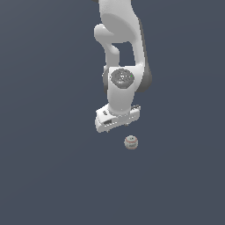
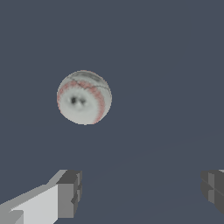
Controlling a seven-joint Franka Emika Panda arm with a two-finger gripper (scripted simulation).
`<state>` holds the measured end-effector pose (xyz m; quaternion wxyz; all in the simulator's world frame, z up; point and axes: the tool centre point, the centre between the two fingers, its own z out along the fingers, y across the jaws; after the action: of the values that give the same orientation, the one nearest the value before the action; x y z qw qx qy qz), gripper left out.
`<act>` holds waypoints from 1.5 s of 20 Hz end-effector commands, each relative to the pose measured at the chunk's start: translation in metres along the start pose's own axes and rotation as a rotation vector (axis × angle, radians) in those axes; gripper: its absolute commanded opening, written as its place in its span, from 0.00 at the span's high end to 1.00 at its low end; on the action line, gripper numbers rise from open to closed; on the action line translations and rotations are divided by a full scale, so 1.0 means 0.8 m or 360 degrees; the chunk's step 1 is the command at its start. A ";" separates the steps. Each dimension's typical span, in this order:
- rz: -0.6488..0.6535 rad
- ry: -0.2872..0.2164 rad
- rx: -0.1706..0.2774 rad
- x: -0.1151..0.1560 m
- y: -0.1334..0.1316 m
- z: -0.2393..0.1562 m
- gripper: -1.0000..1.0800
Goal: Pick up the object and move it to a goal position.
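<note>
A small whitish-grey ball [image 1: 130,142] with faint reddish seam marks lies on the dark grey floor, just below and to the exterior view's right of the white hand. In the wrist view the ball [image 2: 84,97] lies apart from the gripper [image 2: 140,192], outside the gap between the fingers. The two dark fingertips [image 2: 70,192] stand wide apart with nothing between them. In the exterior view the gripper [image 1: 117,125] fingers are hidden under the hand.
The white arm [image 1: 121,44] comes down from the top of the exterior view. The floor [image 1: 44,176] is plain dark grey with nothing else on it in view.
</note>
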<state>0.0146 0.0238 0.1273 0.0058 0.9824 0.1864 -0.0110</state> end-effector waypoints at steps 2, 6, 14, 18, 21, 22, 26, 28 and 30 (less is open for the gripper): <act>-0.0182 0.0000 -0.0002 0.009 -0.007 0.004 0.04; -0.0388 0.0001 -0.0004 0.019 -0.016 0.009 0.04; -0.0797 0.0007 -0.0005 0.039 -0.033 0.018 0.04; -0.1000 0.0012 -0.0005 0.048 -0.042 0.022 0.04; -0.1151 0.0017 -0.0006 0.056 -0.048 0.025 0.04; -0.1201 0.0019 -0.0006 0.058 -0.051 0.026 0.04; -0.1376 0.0026 -0.0007 0.066 -0.058 0.030 0.04; -0.1447 0.0029 -0.0007 0.069 -0.061 0.031 0.04; -0.1508 0.0032 -0.0008 0.072 -0.064 0.032 0.04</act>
<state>0.0480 0.0898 0.1007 0.0007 0.7990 0.6013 -0.0032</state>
